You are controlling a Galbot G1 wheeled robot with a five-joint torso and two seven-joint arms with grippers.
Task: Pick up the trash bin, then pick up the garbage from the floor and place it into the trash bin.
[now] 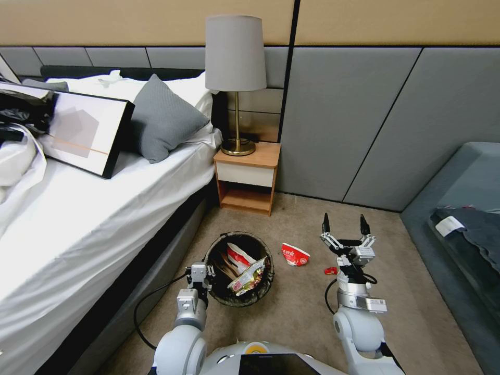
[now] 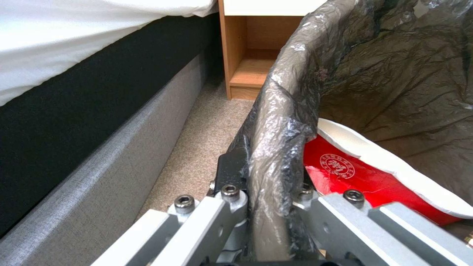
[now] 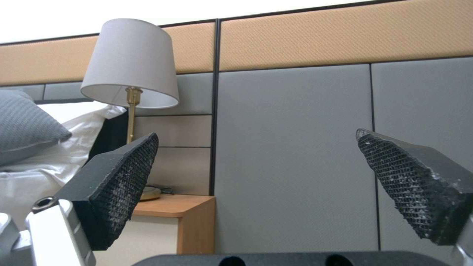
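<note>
- Left gripper [image 2: 268, 207], nearest my lens: jaws clamped on the bin [image 1: 238, 269] rim, one finger outside, one inside, the liner [image 2: 281, 122] pinched between them.
- Bin sits at 12 o'clock from my chest, just beside the bed [image 1: 78, 219], off the carpet [image 1: 291, 312] or on it I cannot tell.
- Inside the bin: red-and-white cup [image 2: 374, 173] toward the far wall, a printed wrapper [image 1: 249, 276], tan paper under it.
- Right gripper [image 1: 345, 225] at 1 o'clock, raised, fingers pointing up and spread wide, holding nothing.
- Garbage left on the floor: crushed red cup [image 1: 295, 254] at 12 to 1 o'clock, between bin and right gripper; small red scrap [image 1: 330, 270] just beside my right wrist.
- Handling, my guess: cup is light, thin paper, already flattened, so it will give under the pads; pinch across the folded rim. Scrap is tiny and flat on the pile, likely fiddly.
- Bin is light, but the film is slick; rim grip could slip if tilted.
- Nightstand [image 1: 247, 177] and lamp [image 1: 235, 78] at 12, the lamp on top.
</note>
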